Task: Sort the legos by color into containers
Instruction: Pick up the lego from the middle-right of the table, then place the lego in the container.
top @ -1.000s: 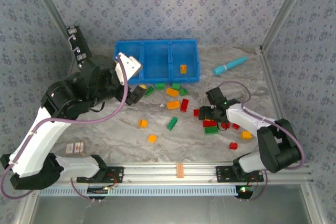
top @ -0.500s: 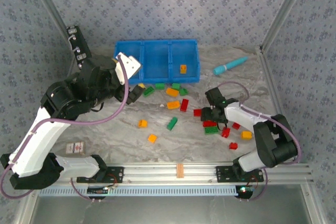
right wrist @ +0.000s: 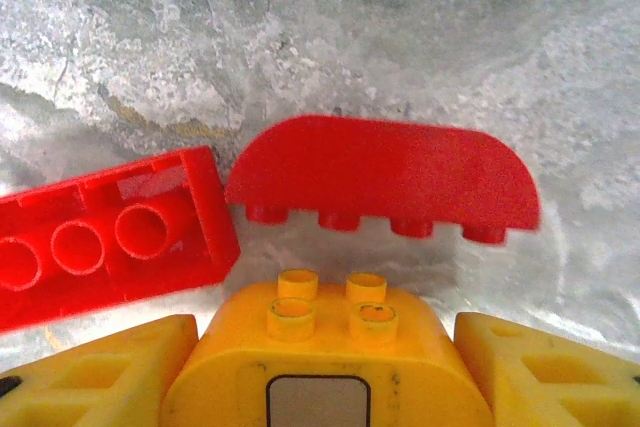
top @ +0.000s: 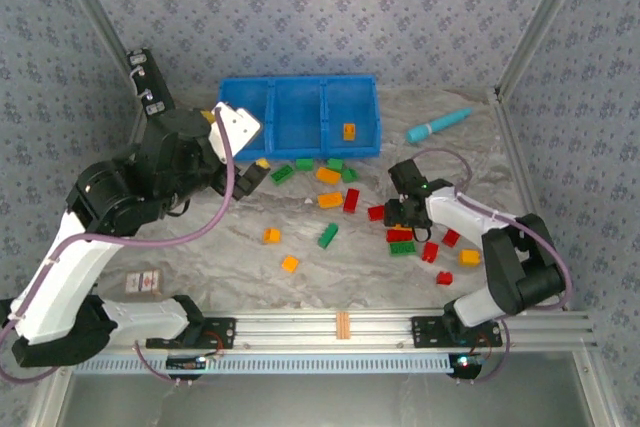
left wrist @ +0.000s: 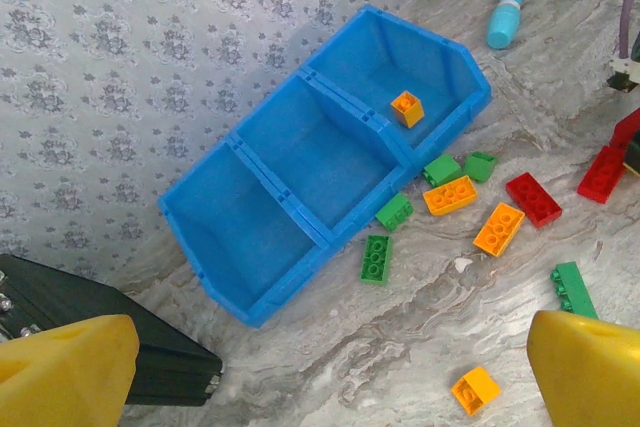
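**A:** Compared with a second ago, your left gripper (top: 250,179) has slid toward 9 o'clock, with its fingers spread wide. Your right gripper (top: 405,211) crept toward 12.

**B:** Yep, and its fingers clamp a yellow rounded brick (right wrist: 325,357). I can't read that brick's pale label. The blue bin (top: 300,153) has one orange brick (top: 349,131) in the right compartment, and loose legos (top: 328,236) lie at its 6 o'clock.

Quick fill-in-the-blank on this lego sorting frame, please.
The blue bin has ____ compartments. Only one holds a brick, colored ____. The left claw is ____, holding nothing. The right claw pinches a yellow brick; the curved brick beyond it is ____.
Missing: three; orange; open; red.
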{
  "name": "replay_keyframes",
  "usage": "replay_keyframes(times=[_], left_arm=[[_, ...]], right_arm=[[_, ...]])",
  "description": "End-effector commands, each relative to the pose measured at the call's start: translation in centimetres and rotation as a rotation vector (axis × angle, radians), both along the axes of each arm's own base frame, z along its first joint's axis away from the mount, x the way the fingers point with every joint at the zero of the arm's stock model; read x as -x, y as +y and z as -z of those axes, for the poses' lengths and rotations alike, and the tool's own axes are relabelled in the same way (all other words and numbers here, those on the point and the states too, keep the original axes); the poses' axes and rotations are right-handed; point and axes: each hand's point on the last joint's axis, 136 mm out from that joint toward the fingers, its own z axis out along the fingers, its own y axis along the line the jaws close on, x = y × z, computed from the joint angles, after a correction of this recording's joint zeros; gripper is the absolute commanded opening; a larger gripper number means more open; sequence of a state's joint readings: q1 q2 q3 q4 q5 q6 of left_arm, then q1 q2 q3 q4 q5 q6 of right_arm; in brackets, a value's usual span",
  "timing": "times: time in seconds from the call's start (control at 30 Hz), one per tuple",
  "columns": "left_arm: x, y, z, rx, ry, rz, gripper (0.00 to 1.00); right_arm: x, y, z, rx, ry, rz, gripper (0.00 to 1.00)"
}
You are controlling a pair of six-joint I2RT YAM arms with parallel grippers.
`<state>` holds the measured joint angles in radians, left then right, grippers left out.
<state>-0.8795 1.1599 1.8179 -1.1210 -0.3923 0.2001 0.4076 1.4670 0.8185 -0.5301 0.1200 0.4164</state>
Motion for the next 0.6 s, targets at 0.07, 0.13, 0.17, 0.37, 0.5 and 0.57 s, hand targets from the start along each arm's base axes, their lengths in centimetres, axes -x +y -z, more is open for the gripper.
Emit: replay_keyframes(times=[0.07,0.13,0.17,0.37,0.5,0.57], left_arm=[[0.1,0.5,-0.3,-0.016,-0.038,-0.005,1.00],[0.1,0.6,-0.2,-0.020,-0.041,-0.007,1.00],[0.1,0.6,-0.2,-0.021,-0.043,-0.007,1.00],[0.2,0.8,-0.2,-0.027,-0.053,-0.006,1.00],[0.2,1.1,0.0,-0.035,-0.062,-0.011,1.00],[0.1,1.3,0.2,-0.045,-0.073,-0.019,1.00]], right_arm=[[0.8,-0.4,-4.3,0.021,-0.036,-0.023,0.50],[0.4,-0.2,-6.2,0.014,-0.070,-0.026,0.49],[0.0,-0.1,-7.1,0.010,-0.090,-0.030,0.49],[-4.1,1.5,-12.4,-0.001,-0.224,-0.076,0.49],[-8.6,3.2,-15.1,0.004,-0.305,-0.108,0.48],[-11.2,4.4,-16.0,-0.002,-0.344,-0.127,0.48]])
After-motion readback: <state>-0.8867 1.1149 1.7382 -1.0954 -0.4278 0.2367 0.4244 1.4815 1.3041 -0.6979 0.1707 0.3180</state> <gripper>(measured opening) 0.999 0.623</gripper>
